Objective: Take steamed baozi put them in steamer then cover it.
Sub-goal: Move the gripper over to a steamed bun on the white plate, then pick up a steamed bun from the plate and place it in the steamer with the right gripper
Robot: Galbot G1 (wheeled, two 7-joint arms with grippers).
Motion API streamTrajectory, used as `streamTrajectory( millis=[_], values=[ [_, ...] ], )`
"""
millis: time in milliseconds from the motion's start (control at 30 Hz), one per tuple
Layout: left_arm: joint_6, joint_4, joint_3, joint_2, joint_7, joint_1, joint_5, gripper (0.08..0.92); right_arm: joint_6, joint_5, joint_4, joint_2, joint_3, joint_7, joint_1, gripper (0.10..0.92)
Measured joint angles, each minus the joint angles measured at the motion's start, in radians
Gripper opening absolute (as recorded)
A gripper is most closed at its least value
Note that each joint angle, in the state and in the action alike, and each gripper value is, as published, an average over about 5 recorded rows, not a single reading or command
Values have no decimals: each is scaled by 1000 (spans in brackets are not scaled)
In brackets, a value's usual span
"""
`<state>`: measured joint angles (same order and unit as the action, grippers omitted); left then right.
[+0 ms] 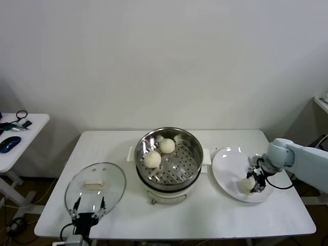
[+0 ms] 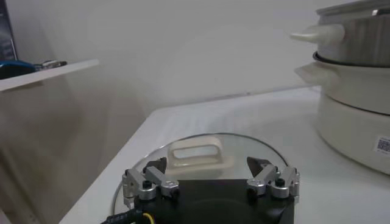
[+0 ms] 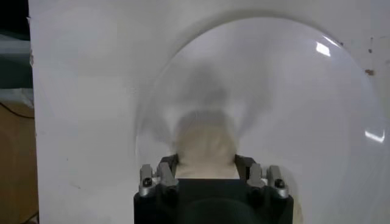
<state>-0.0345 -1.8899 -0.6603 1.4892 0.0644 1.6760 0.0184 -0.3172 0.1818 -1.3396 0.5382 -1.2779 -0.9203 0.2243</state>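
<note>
the white bench (image 1: pixel 215 215) fills the lower frame. at centre, the round shiny steel steamer (image 1: pixel 168 177) holds two cream-white baozi (image 1: pixel 152 159). lower left lies the clear glass cover (image 1: pixel 95 187), the left end effector (image 1: pixel 88 206) spread over it. at right, the flat white plate (image 1: pixel 228 164) holds two buns, one pinched by the right end effector (image 3: pixel 206 163).
</note>
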Motion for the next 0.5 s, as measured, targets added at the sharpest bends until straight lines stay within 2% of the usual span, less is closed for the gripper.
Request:
streamTrajectory(
  millis=[267,500],
  values=[
    [-8,-13,1,6,1,10,9,823,66,26,-19,34,-90,-40,152,611],
    [-16,-27,-6,7,3,18,13,823,254,103,-67,153,-246,-108,487,611]
  ],
)
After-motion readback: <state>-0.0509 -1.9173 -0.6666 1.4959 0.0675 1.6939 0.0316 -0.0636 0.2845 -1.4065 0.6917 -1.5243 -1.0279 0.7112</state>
